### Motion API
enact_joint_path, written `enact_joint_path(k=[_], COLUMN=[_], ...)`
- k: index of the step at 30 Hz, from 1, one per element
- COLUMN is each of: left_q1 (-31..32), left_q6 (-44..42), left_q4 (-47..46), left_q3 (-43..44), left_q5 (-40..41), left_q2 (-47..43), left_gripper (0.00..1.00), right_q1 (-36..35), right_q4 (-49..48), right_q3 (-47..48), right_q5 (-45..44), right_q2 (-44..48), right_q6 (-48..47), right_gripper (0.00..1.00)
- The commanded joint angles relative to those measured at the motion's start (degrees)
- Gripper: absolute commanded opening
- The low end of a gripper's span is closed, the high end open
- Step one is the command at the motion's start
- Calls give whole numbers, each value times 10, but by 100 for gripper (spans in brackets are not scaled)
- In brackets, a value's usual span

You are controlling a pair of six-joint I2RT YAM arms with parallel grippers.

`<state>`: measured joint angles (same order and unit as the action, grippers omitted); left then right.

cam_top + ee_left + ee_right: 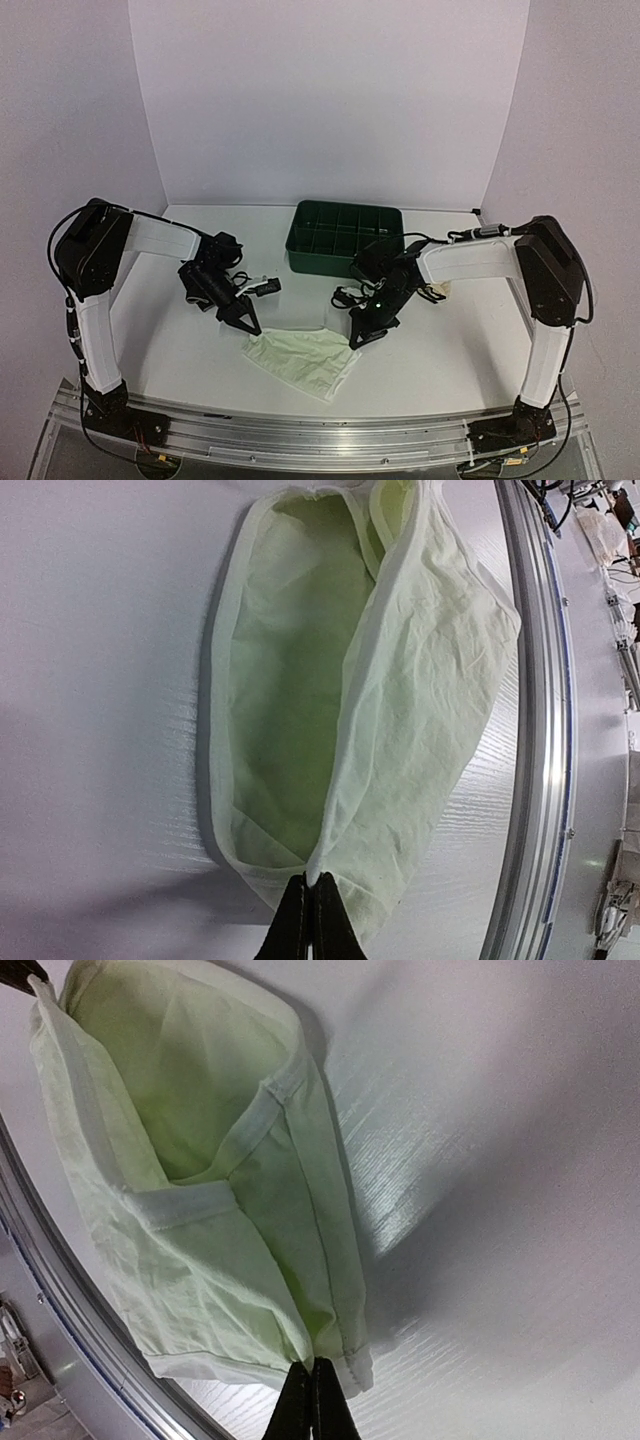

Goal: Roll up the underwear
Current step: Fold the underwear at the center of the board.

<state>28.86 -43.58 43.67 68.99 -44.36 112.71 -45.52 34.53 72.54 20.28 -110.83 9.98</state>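
One cream-white underwear is held stretched between my two grippers near the table's front edge, its lower part sagging onto the white tabletop. My left gripper is shut on the waistband edge at its left corner. The cloth hangs open like a pouch beyond the black fingertips. My right gripper is shut on the opposite corner, where the cloth is bunched above the fingers. A black garment lies partly hidden by the left wrist.
A green compartment tray stands at the back centre. Black cables lie by the left wrist and the right wrist. A small cream cloth peeks out behind the right forearm. The metal rail runs along the near edge.
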Motion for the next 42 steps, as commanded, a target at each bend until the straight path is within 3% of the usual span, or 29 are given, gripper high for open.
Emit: enact_joint_path(k=[1, 7, 10, 12, 14, 19, 22, 26, 29, 33, 42], left_q1=[0, 0, 0, 0, 0, -20, -31, -3, 41, 60, 65], left_q6=[19, 35, 42, 48, 59, 85, 95, 40, -11, -22, -44], left_q4=[-29, -52, -56, -56, -52, -45, -56, -63, -62, -100, -217], left_q3=[6, 1, 3, 5, 9, 31, 39, 0, -33, -55, -121], left_q5=[11, 19, 12, 10, 11, 17, 32, 49, 82, 95, 166], left_q2=[2, 3, 4, 4, 2, -21, -51, -100, -111, -106, -71], left_gripper=[0, 0, 1, 10, 23, 40, 42, 28, 23, 21, 17], right_q1=[1, 0, 0, 0, 1, -9, -52, -95, -90, -69, -43], right_q4=[-3, -2, 0, 2, 3, 9, 8, -38, -76, -127, -128], right_q3=[25, 25, 27, 30, 32, 47, 59, 74, 80, 91, 101], right_q5=[-27, -68, -75, -81, -97, -154, -176, -99, -102, -92, -83], right_q2=[-11, -2, 4, 12, 30, 74, 75, 26, -10, -53, -123], right_q6=[5, 13, 14, 11, 7, 18, 24, 53, 84, 116, 113], right_gripper=[0, 9, 25, 34, 36, 34, 23, 7, 0, 0, 0])
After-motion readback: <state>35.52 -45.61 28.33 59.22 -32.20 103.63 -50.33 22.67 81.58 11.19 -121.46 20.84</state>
